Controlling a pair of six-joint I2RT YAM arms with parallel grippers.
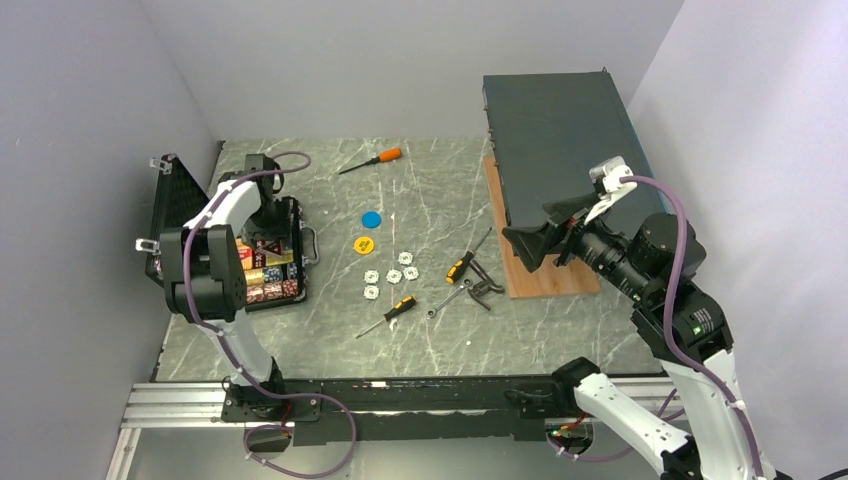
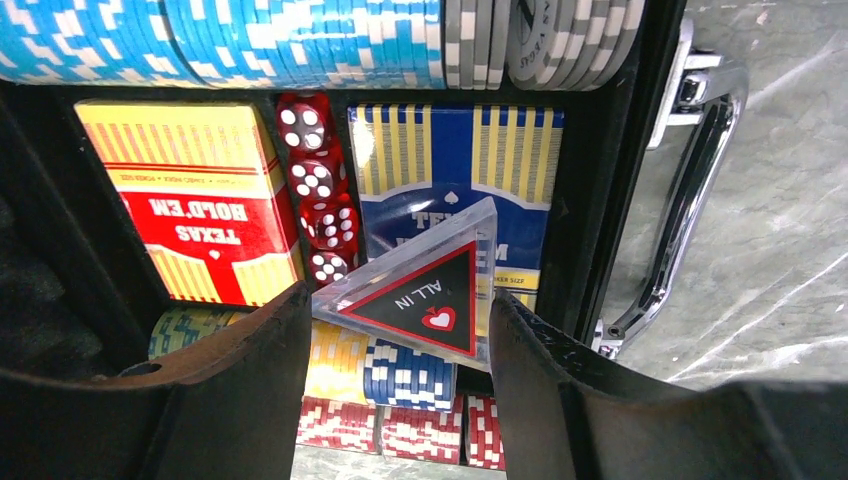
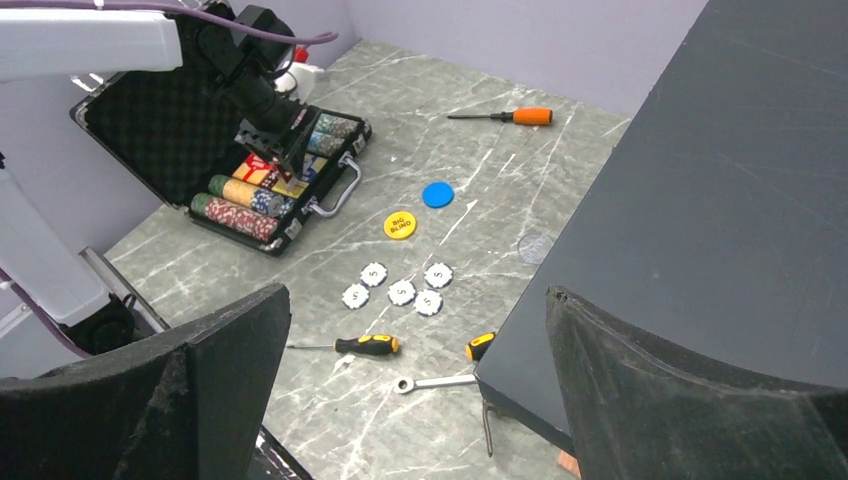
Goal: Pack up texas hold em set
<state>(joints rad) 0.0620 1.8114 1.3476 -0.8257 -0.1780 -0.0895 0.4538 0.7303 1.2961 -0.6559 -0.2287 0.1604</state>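
Item: texas hold em set, open case [image 1: 178,200] at left of the top view, chips, card packs and dice seated in rows. Left fingers [image 2: 250,390] pinch the clear ALL IN triangle [image 2: 420,290] across its edges above the packs; likely hard, light and slick. Right fingers [image 3: 200,390] spread wide, empty, at far right. Loose on the bench [image 1: 440,200], centre: blue disc [image 1: 371,219], yellow disc [image 1: 364,243], white discs [image 1: 391,275]. These are thin, stiff and flat-lying, best taken by the rim.

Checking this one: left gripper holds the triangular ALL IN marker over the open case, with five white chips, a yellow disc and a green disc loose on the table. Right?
Not green: the top view shows a blue disc beside the yellow disc. The left gripper does hold the ALL IN marker; the rest stands.
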